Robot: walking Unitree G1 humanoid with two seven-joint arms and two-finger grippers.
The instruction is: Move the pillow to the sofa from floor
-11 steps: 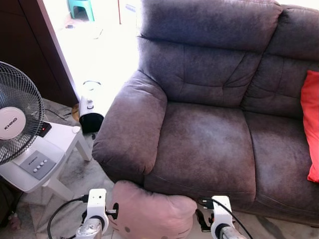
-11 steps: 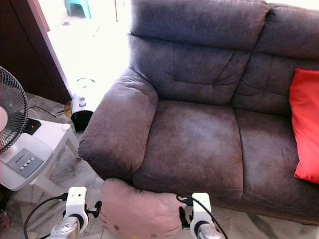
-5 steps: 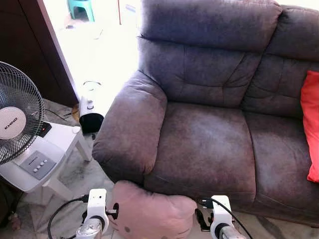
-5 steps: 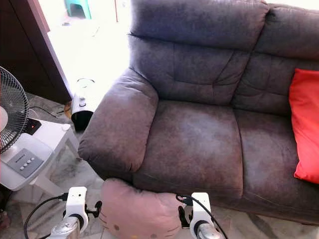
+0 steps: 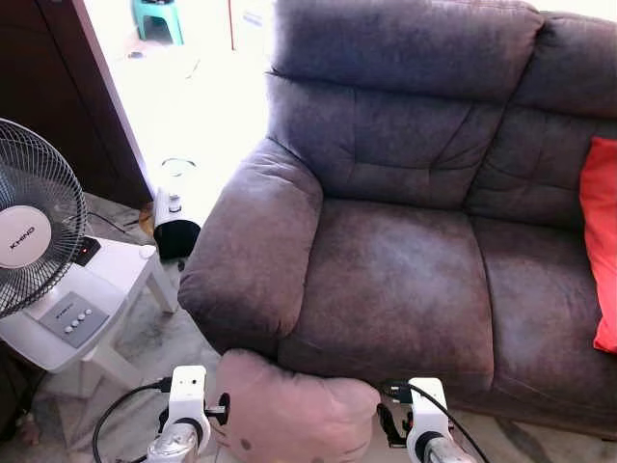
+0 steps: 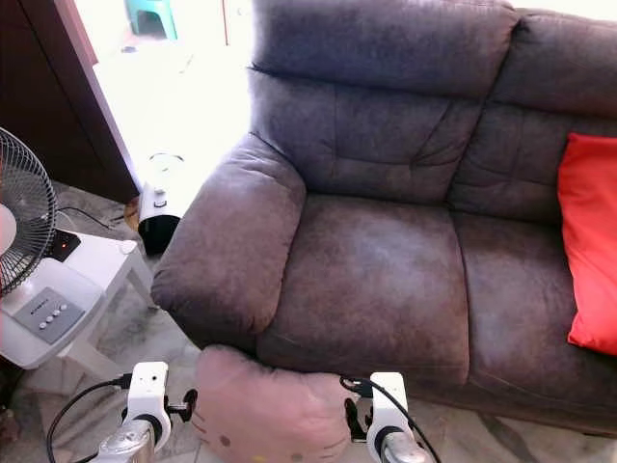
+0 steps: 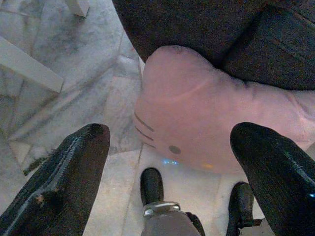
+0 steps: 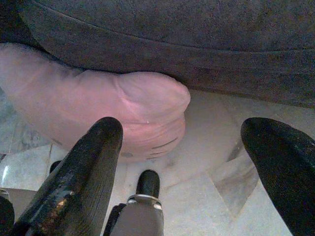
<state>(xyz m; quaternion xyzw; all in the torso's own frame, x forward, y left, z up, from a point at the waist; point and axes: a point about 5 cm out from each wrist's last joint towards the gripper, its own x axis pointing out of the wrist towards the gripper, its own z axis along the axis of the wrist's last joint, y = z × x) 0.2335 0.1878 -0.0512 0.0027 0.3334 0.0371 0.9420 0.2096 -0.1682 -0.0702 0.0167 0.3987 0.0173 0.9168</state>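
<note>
pink pillow [image 5: 289,410] between both tools, lower part cut off.

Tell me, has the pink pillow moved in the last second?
No. The pink pillow sits pressed against the sofa's front edge below the armrest, as before, between the open left gripper and open right gripper.

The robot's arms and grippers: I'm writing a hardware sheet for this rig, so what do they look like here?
Each silver arm ends in a white, boxy wrist housing with a round black-ringed joint. A black cable loops from the left one, another curls over the right. The left gripper and right gripper each have two long, thick black fingers with rounded tips and a ribbed, glossy surface. No lettering can be made out.
</note>
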